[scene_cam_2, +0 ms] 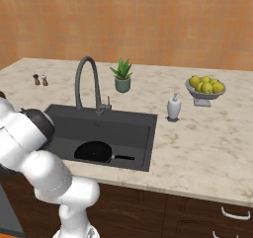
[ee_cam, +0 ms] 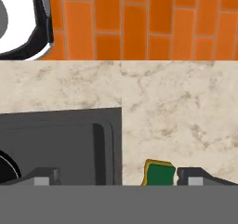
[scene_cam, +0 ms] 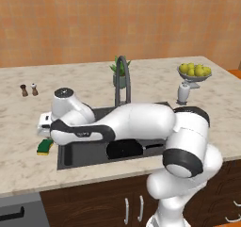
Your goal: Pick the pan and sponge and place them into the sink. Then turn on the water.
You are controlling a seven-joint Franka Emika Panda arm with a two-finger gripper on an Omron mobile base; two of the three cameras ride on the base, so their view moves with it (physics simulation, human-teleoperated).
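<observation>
- Pan [scene_cam_2: 94, 151] is lying in the sink [scene_cam_2: 128, 126], handle pointing right.
- Sponge [scene_cam: 45, 146] is resting on the counter [scene_cam: 155, 80] just beside the sink's left rim, green side up.
- Gripper [ee_cam: 116, 177] is hovering over that rim, jaws standing wide apart and holding nothing; sponge is lying beside one fingertip [ee_cam: 195, 177].
- Faucet [scene_cam_2: 89, 81] is arching over the basin.
- Plant [scene_cam_2: 122, 75], soap bottle [scene_cam_2: 173, 107] and fruit bowl [scene_cam_2: 205, 89] are standing behind.

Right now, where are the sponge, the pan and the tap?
sponge [scene_cam: 45, 147]: left base view, its green top.
pan [scene_cam_2: 93, 151]: right base view, its round black base.
faucet [scene_cam_2: 87, 79]: right base view, its arched neck.
</observation>
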